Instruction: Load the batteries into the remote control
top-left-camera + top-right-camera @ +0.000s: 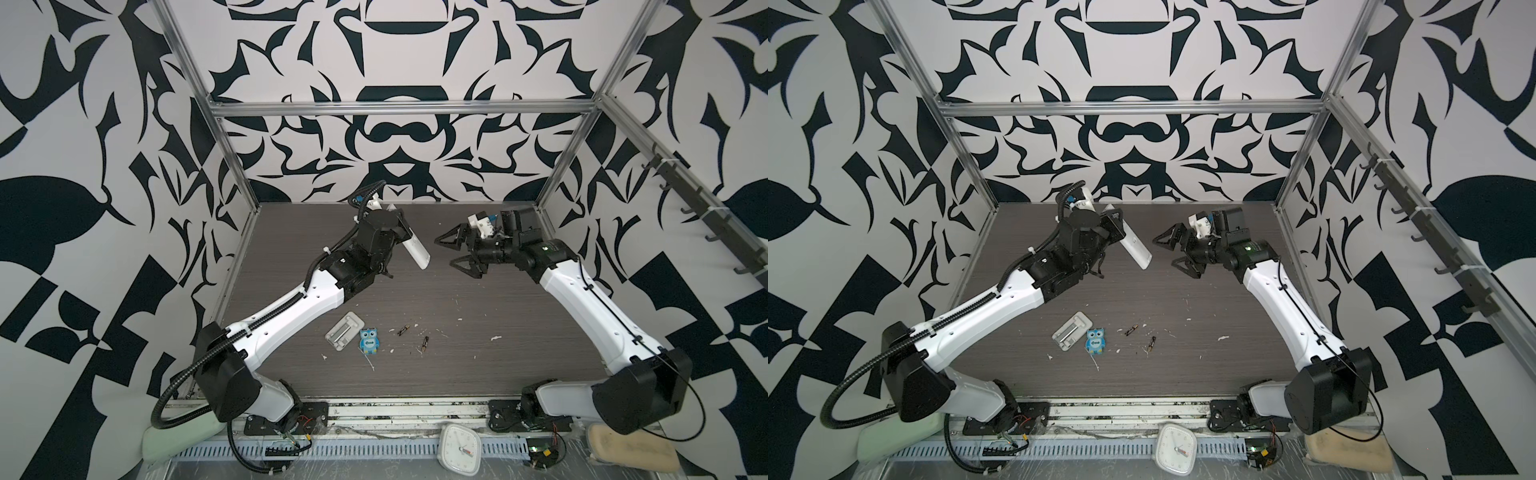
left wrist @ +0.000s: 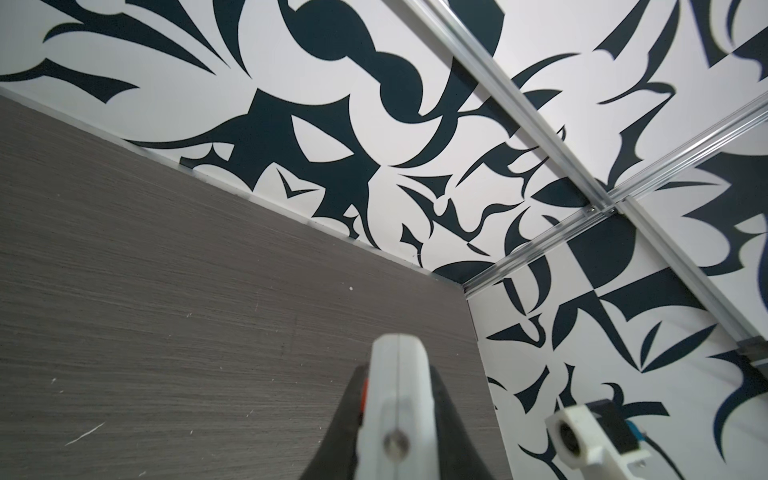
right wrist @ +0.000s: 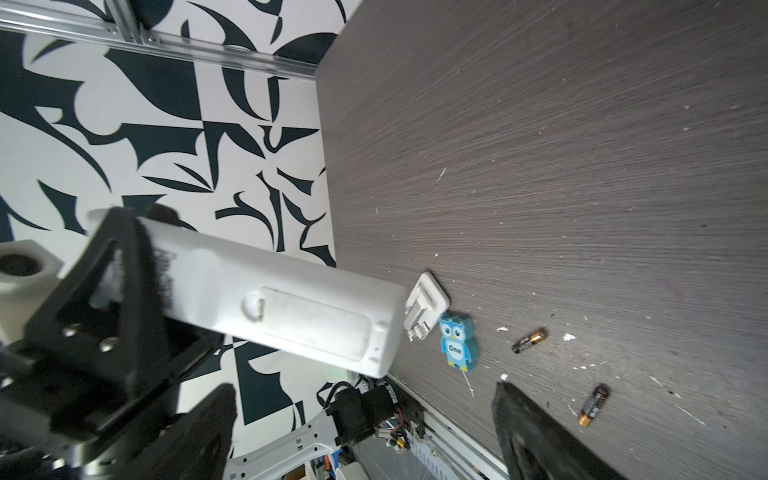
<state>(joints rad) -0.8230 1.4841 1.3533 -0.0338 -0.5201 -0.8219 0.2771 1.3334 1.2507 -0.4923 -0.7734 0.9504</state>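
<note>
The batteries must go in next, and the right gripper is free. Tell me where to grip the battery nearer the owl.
Take the battery at mid-length, across its thin barrel, coming straight down from above. It lies flat on the table, so only the top and sides are free; the owl and the other battery lie apart, leaving finger room.

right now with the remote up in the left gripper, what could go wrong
The left gripper pinches the remote control near one end, so a push from the open right gripper could twist it loose. Its battery cover looks still shut. The batteries lie loose and may roll when grasped.
</note>
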